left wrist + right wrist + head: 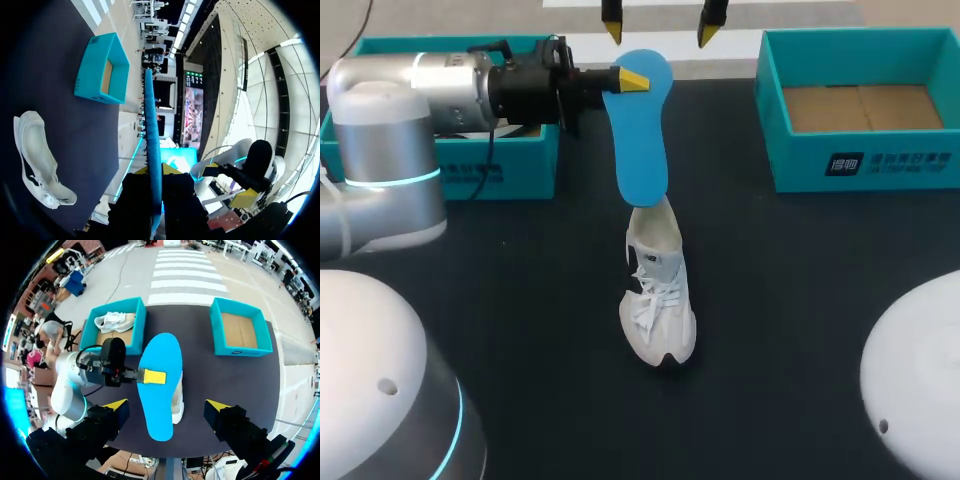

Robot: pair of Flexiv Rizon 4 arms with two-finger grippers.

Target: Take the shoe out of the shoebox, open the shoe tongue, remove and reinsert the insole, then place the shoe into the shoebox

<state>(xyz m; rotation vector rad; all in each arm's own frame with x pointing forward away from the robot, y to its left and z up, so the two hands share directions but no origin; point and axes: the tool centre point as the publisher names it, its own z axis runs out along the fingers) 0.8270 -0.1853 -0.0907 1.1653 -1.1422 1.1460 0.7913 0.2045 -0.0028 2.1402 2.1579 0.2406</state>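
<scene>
**Head view.**
- Item 1, insole: bright blue and smooth, its flat face turned to us, raised above the table.
  - Our left pincer comes in from the left and is clamped on its far part, one yellow tip lying on the blue face.
  - The long axis runs far to near, with the broad end far. The narrower end is near and overlaps the heel opening of the shoe (contact there we cannot tell).
- Item 2, shoe: white and laced, upright on its sole mid-table, toe to the near edge and heel to the far one.
- Our right pincer hangs beyond the insole's far end, fingers spread wide, gripping nothing.
- The left shoebox and right shoebox, both teal, stand at the table's far corners. A brown cardboard floor shows in the right one.

**Left wrist view.**
- The insole shows edge-on as a thin blue line. It is pinched from both sides by the left pincer and runs straight ahead of it.
- The shoe lies on the dark table, apart from the insole, off to one side of the pincer.
- The right shoebox stands further ahead.
- The right pincer is close by on the other side.

**Right wrist view.**
- The insole lies under our right pincer, showing between its wide-parted tips, untouched by them.
- It hides most of the shoe; only a white strip shows along one side.
- The left pincer grips its side edge.
- The left shoebox holds a second shoe, also white.
- The right shoebox stands across the table.
</scene>
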